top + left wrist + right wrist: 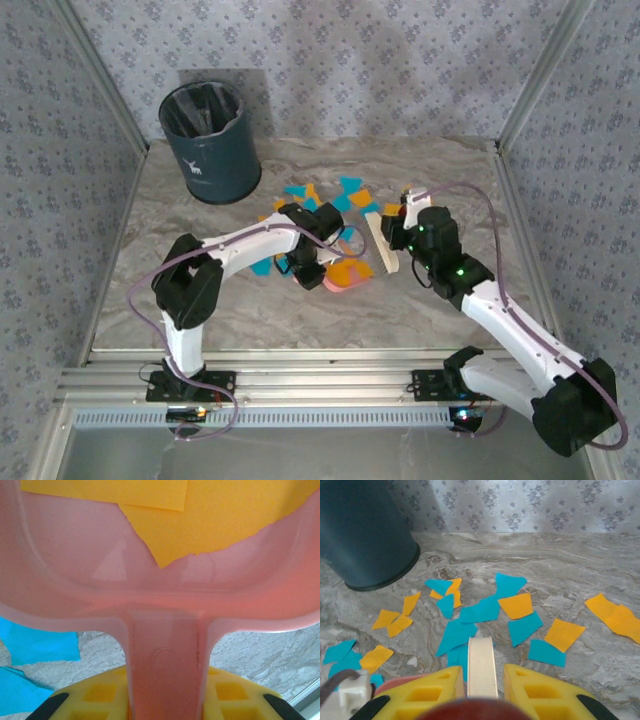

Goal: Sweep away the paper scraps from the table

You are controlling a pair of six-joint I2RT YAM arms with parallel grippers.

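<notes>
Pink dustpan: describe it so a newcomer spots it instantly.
On the grey-beige marble-veined table, look near the middle, front-right of the dark blue-grey round bin. The pink plastic dustpan lies among flat turquoise and orange paper scraps; it alone is pink and scoop-shaped, with orange paper inside.

White deer emblem (pixel 197 171) on dark bin (pixel 228 150)
</notes>
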